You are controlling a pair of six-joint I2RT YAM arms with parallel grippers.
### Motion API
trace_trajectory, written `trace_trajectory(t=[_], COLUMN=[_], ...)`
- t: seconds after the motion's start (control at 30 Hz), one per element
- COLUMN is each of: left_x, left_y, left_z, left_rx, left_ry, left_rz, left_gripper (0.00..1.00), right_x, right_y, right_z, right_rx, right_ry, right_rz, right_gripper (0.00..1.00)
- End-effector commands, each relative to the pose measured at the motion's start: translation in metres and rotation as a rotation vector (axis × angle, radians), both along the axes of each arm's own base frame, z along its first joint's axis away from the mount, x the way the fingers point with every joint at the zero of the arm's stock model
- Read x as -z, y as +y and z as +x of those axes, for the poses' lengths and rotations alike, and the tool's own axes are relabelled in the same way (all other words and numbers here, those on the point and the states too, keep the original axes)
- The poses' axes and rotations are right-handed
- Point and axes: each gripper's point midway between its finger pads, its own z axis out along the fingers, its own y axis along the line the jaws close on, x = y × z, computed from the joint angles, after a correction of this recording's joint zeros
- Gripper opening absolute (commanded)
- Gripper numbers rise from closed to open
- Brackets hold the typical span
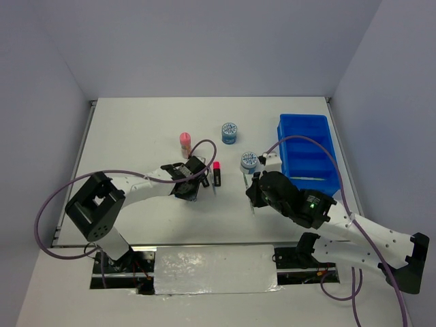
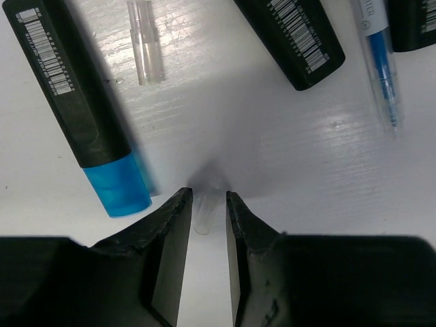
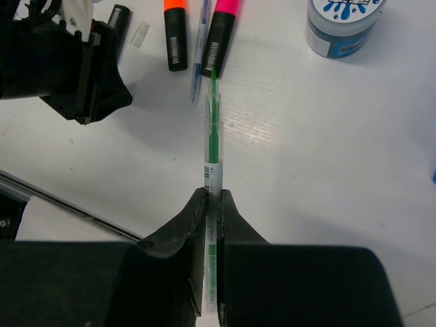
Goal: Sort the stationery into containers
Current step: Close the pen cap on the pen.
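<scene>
My right claw (image 3: 212,196): pinching a thin clear-barrelled green pen (image 3: 213,136).
My left claw (image 2: 207,193): straddling a small clear plastic cap (image 2: 203,219); I cannot tell whether it grips.

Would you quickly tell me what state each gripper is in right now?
Left gripper: open, jaws astride a small clear cap.
Right gripper: shut on the green pen.

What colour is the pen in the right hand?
Green ink in thin clear plastic pen; right wrist view.
</scene>
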Motion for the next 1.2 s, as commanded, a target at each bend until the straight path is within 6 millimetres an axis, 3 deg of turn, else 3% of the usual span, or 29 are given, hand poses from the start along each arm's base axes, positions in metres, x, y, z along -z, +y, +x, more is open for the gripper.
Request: trace_trajectory(t=[0.0,0.2,0.3,0.33,0.43,0.53,0.57,0.67,0.7,0.77,0.8,0.87,0.97,1.13,1.17], left_x=[0.01,0.023,0.029,0.028,0.009,-0.039,-0.075,-0.13,-0.173,-0.226,-0.244,-0.273,-0.297,-0.31,-0.31], left_y=[0.005,0.007,0.007,0.005,-0.008,-0.032,-0.043,-0.056,-0.067,-0.067,-0.068,-0.062,-0.059,-0.056,-0.055], left_z=[-0.001,-0.013,-0.017,-0.017,-0.014,-0.003,0.006,0.01,0.009,0.0,-0.004,-0.014,-0.03,-0.041,-0.045], left_rx=[-0.003,-0.007,-0.003,-0.01,-0.014,-0.028,-0.035,-0.072,-0.048,-0.016,-0.001,0.019,0.082,0.112,0.12], left_ry=[0.003,0.04,0.057,0.055,0.016,-0.084,-0.174,-0.313,-0.422,-0.548,-0.605,-0.682,-0.75,-0.769,-0.772], left_rz=[0.031,0.039,0.049,0.044,-0.02,-0.195,-0.308,-0.553,-0.754,-0.954,-1.061,-1.178,-1.32,-1.414,-1.426], left_gripper=[0.39,0.23,0.09,0.0,0.0,0.0,0.0,0.0,0.0,0.0,0.0,0.0,0.0,0.0,0.0], right_x=[-0.011,-0.013,-0.015,-0.016,-0.018,-0.022,-0.013,-0.019,-0.025,-0.022,-0.033,-0.033,-0.046,-0.067,-0.059], right_y=[0.002,0.001,0.003,0.006,0.015,0.037,0.037,0.049,0.062,0.072,0.079,0.084,0.096,0.118,0.116], right_z=[0.004,0.004,0.003,0.003,0.0,-0.008,-0.009,-0.006,-0.01,-0.018,-0.02,-0.023,-0.03,-0.045,-0.04], right_rx=[0.007,0.008,-0.005,-0.016,-0.065,-0.168,-0.169,-0.156,-0.205,-0.251,-0.271,-0.286,-0.309,-0.346,-0.3], right_ry=[-0.031,-0.035,-0.039,-0.044,-0.053,-0.079,-0.075,-0.103,-0.131,-0.144,-0.17,-0.184,-0.244,-0.298,-0.297], right_rz=[0.039,0.033,0.041,0.052,0.093,0.2,0.213,0.32,0.399,0.462,0.51,0.529,0.558,0.521,0.479], right_gripper=[0.0,0.0,0.0,0.0,0.0,0.0,0.0,0.0,0.0,0.0,0.0,0.0,0.0,0.0,0.0])
